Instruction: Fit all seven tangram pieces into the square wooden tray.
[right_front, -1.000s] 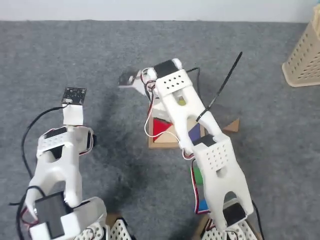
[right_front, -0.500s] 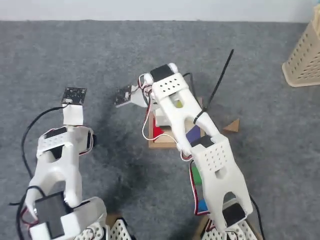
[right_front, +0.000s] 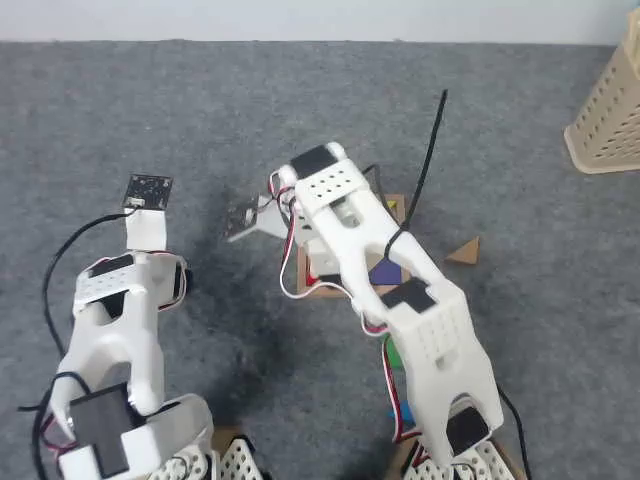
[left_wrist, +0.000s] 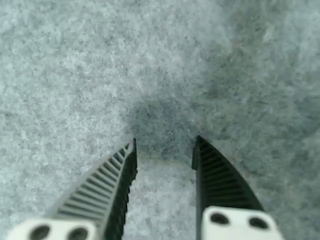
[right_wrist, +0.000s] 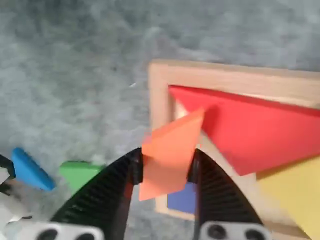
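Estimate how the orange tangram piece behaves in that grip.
The orange piece looks flat and rigid, so likely no flex. The right end effector pinches it tilted, so it may pivot. Small and thin, probably light.

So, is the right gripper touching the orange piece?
Touching. The right wrist view shows the orange piece clamped in the right gripper, with both black fingers pressed against its sides and no gap.

We see the table (right_front: 500, 120) covered in grey, felt-like cloth, fuzzy and matt. The tray (right_wrist: 159, 90) looks like pale, smooth wood. The orange piece (right_wrist: 167, 150) and red piece (right_wrist: 250, 130) look smooth and matt. The left pincer (left_wrist: 165, 150) and right pincer (right_wrist: 166, 157) have black ribbed plastic fingers (left_wrist: 112, 185). The right arm (right_front: 430, 330) is white matt plastic.
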